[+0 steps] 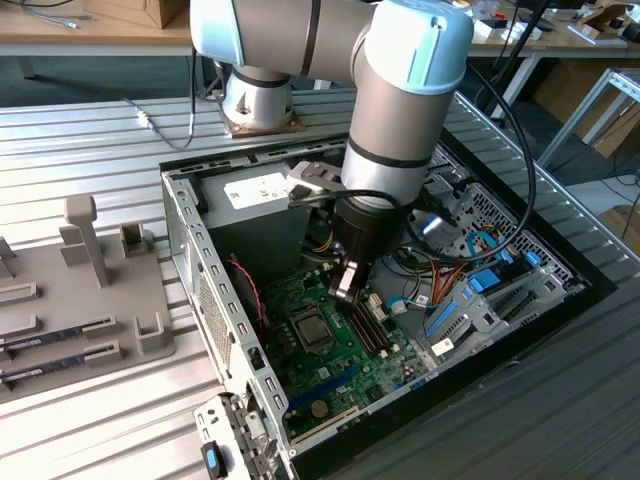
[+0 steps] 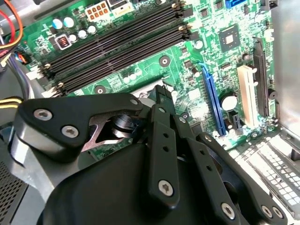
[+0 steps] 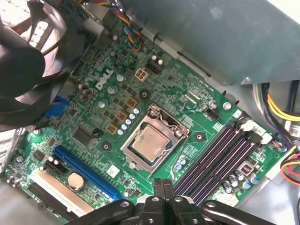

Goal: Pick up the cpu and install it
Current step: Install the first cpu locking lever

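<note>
Pincer (image 3: 163, 185): black two-finger unit on the arm's wrist, fingers pressed together, nothing between them; in the exterior view (image 1: 345, 285) it hangs inside the open PC case, just above the motherboard.
Fingertips (image 3: 158, 183): side by side with no gap in the first wrist view; in the second wrist view (image 2: 162, 93) they read as one closed black bar.
Cpu (image 3: 149, 143): silvery square chip, seated in the metal-framed socket on the motherboard, just beyond the fingertips and below them, not touching; exterior view (image 1: 311, 328) shows it as a dark-framed square beside the pincer.
Socket frame (image 3: 154, 140): metal bracket around the cpu, lying flat on the board.
Motherboard (image 3: 117, 79): green, fills the case floor under the pincer.
Memory slots (image 3: 213, 154): four long dark slots in a row, right beside the socket, next to the pincer tips; in the second wrist view (image 2: 117, 47) they run past the fingertips.
PC case (image 1: 185, 225): open, lying on its side on the ribbed metal table, pincer reaching down into it.
Grey fixture tray (image 1: 90, 290): on the table outside the case, well apart from the pincer, holds long dark memory sticks (image 1: 55, 340).
</note>
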You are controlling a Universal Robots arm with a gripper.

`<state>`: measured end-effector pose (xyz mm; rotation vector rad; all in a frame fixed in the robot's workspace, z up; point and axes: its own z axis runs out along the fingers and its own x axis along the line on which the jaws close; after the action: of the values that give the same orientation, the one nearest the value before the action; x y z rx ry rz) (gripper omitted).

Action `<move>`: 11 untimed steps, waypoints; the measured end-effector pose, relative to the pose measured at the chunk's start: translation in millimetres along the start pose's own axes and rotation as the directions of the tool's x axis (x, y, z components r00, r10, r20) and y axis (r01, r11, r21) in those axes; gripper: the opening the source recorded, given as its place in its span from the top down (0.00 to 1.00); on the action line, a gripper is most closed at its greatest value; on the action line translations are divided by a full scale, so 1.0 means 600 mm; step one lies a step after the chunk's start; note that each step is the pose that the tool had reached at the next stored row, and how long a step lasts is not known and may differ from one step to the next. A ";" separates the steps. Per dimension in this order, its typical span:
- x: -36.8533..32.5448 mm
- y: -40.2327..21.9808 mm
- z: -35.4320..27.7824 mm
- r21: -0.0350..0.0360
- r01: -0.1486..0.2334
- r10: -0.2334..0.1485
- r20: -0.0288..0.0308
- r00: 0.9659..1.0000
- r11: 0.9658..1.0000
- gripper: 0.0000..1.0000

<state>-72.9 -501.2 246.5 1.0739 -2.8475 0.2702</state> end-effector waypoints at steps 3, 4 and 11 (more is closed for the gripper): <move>-0.002 0.002 0.011 0.001 0.000 0.000 -0.001 1.000 1.000 0.89; -0.003 0.003 0.016 0.001 0.000 0.000 -0.001 1.000 1.000 0.89; -0.006 0.005 0.034 0.003 0.000 0.000 -0.002 1.000 1.000 0.89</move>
<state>-72.4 -500.7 225.4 1.0731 -2.8461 0.2750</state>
